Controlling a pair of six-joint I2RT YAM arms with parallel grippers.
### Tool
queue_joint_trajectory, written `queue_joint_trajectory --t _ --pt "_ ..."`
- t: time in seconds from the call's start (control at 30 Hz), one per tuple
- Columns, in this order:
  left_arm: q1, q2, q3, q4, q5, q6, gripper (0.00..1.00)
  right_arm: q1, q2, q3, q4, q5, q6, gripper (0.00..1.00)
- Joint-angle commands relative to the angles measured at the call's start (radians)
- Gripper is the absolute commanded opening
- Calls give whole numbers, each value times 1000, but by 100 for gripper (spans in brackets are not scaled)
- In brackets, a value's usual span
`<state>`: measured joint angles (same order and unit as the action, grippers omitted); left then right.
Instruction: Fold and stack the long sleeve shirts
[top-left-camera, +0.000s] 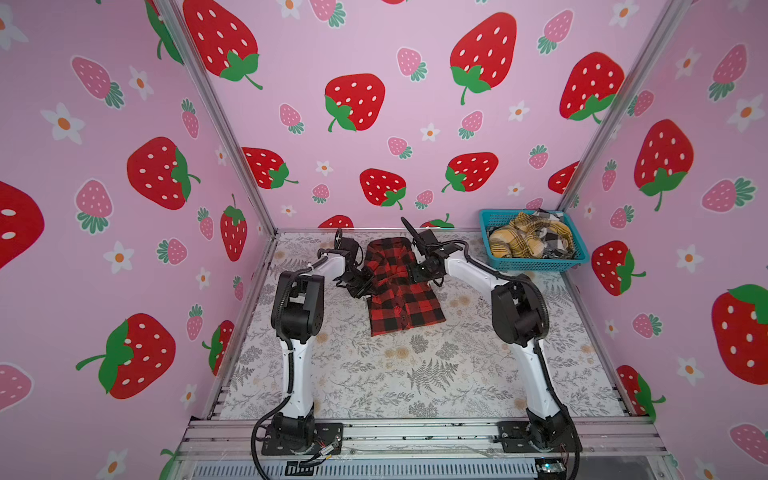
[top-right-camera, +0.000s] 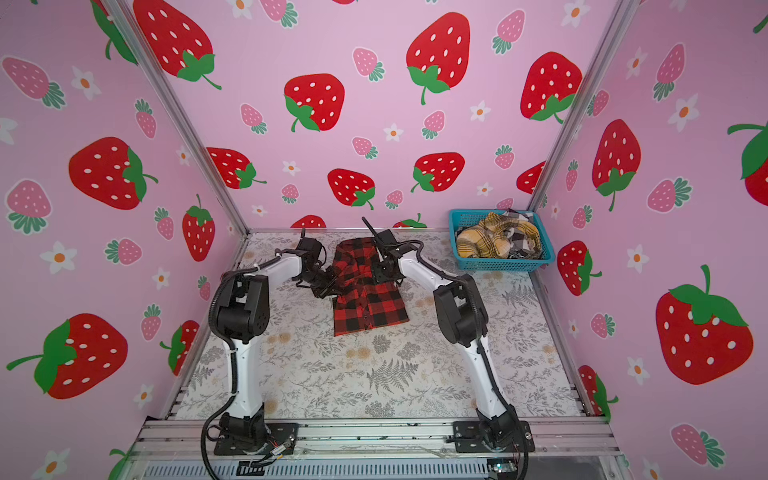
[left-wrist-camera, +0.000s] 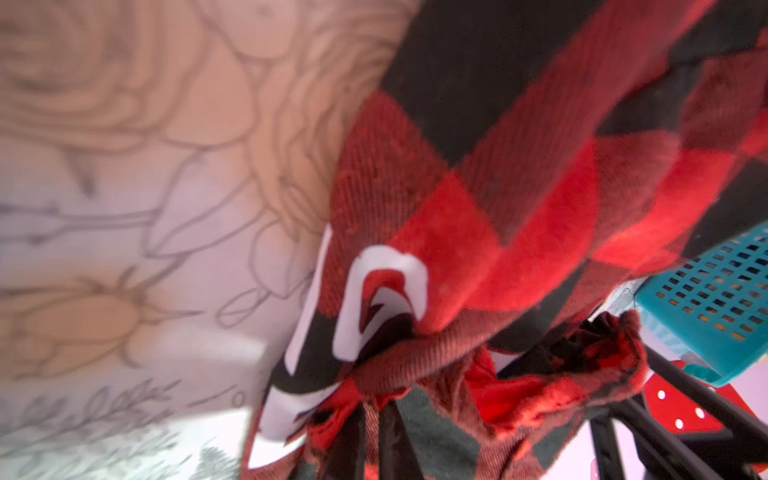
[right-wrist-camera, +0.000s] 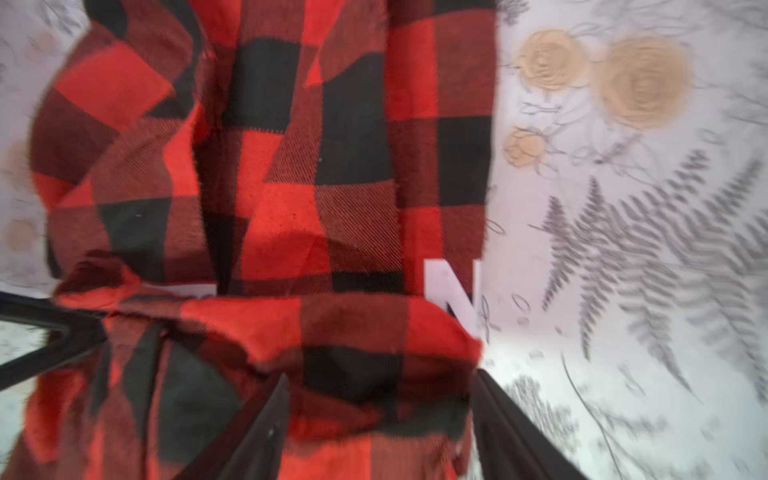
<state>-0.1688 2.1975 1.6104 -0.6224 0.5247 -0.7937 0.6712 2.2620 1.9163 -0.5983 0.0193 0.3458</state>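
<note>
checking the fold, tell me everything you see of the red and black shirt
The red-and-black shirt is soft buffalo-check flannel with white block letters and a button placket. It lies on the far part of the floral table, lower half flat, upper half rumpled. The left tool pinches a bunched fold at one side edge; the right tool stands open over it.

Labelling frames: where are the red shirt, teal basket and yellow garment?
red shirt (top-left-camera: 405, 307): a top view, lower panel.
teal basket (top-left-camera: 540, 264): a top view, near wall.
yellow garment (top-left-camera: 513, 243): a top view, bunched middle.
</note>
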Motion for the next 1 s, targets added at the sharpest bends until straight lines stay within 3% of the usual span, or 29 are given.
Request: queue_joint_trajectory --t 0.0,0.1,0.17,0.27,0.4,0.5,0.67,0.97 --pt "-1 -80 -52 -32 -47 1 25 24 -176 -126 -14 43 2 73" --pt "-31 -224 -68 -54 -61 38 40 51 -271 -266 26 37 -1 71" --pt "-69 -311 -81 -79 -83 72 42 65 -304 -325 44 17 2 68" --pt "-128 -376 -108 -102 -93 81 31 75 -312 -377 76 -4 5 62" --pt "-199 -341 -147 -87 -59 58 15 78 -272 -386 103 -34 13 59" --pt "-226 -324 -242 -13 -21 10 9 88 -262 -412 130 -53 24 59" --pt "-216 -318 -434 34 -61 -5 0 122 -271 -509 161 -35 42 59" --pt "-219 -455 -819 74 -62 -16 0 189 -381 -737 150 -76 128 57"
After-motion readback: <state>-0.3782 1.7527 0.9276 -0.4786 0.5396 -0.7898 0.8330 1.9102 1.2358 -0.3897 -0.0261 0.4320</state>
